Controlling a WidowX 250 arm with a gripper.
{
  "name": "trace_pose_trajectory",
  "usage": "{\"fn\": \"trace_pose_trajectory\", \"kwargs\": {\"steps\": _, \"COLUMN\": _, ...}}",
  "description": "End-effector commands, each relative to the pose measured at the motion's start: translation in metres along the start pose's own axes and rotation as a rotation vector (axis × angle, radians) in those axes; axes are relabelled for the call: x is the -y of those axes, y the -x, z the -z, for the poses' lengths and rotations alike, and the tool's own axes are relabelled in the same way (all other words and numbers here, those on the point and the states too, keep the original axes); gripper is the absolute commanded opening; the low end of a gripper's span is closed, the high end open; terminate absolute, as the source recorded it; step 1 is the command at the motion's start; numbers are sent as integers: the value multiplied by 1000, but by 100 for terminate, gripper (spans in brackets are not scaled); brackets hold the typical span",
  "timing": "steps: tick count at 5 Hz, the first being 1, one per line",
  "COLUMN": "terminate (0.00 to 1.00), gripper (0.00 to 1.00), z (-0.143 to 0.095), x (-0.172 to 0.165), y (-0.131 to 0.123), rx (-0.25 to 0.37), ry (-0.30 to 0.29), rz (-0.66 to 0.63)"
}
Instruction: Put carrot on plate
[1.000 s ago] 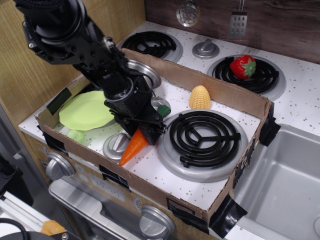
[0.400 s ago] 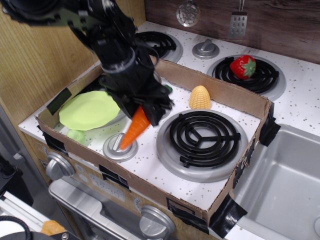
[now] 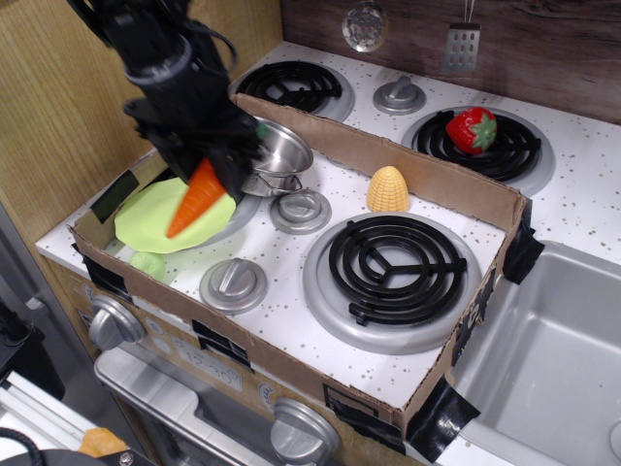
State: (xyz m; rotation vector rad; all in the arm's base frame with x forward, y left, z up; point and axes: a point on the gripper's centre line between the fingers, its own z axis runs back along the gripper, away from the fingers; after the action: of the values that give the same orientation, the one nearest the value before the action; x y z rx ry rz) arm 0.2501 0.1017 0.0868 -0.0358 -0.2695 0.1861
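Gripper [image 3: 225,167] sits upper left of frame, black, clenched on the carrot [image 3: 195,199] at its thick end. The stem cap is hidden inside the jaws; only a speck of dark green shows by the gripper's upper right edge.

Carrot: smooth orange plastic, long taper, glossy highlight along one side. It's tilted, thick end up-right in the gripper, pointed tip down-left. It looks held in the air, with the tip overlapping the plate [image 3: 146,219] in this view; can't tell if the tip touches the surface.

Plate: flat, round, light lime-green, left of frame, inside the cardboard tray [image 3: 417,167] near its left wall. The right part is covered by carrot and gripper.

Other stuff:
- steel pot [image 3: 279,155] just right of the gripper, shiny, partly hidden by it
- small pale green lump [image 3: 148,262] below the plate, at the tray's front-left edge
- two grey knobs: one [image 3: 300,209] centre, below the pot, one [image 3: 233,282] lower left of centre
- yellow ridged corn [image 3: 387,188] upright near the tray's back wall, centre-right
- big black coil burner [image 3: 396,263] right of centre inside the tray
- strawberry [image 3: 472,129] on the upper right burner, outside the tray
- sink [image 3: 553,359] lower right

Carrot and corn are well apart.
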Motion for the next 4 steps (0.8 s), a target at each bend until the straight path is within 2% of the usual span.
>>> {"fn": "trace_pose_trajectory", "kwargs": {"steps": 1, "terminate": 0, "gripper": 0, "z": -11, "x": -44, "y": -5, "rx": 4, "ry": -129, "rz": -348}}
{"fn": "trace_pose_trajectory", "kwargs": {"steps": 2, "terminate": 0, "gripper": 0, "z": -2, "x": -55, "y": -1, "rx": 1, "ry": -109, "rz": -434}}
{"fn": "trace_pose_trajectory", "kwargs": {"steps": 3, "terminate": 0, "gripper": 0, "z": 18, "x": -62, "y": -2, "rx": 19, "ry": -90, "rz": -452}}
{"fn": "trace_pose_trajectory", "kwargs": {"steps": 4, "terminate": 0, "gripper": 0, "z": 31, "x": -60, "y": -14, "rx": 9, "ry": -57, "rz": -431}}
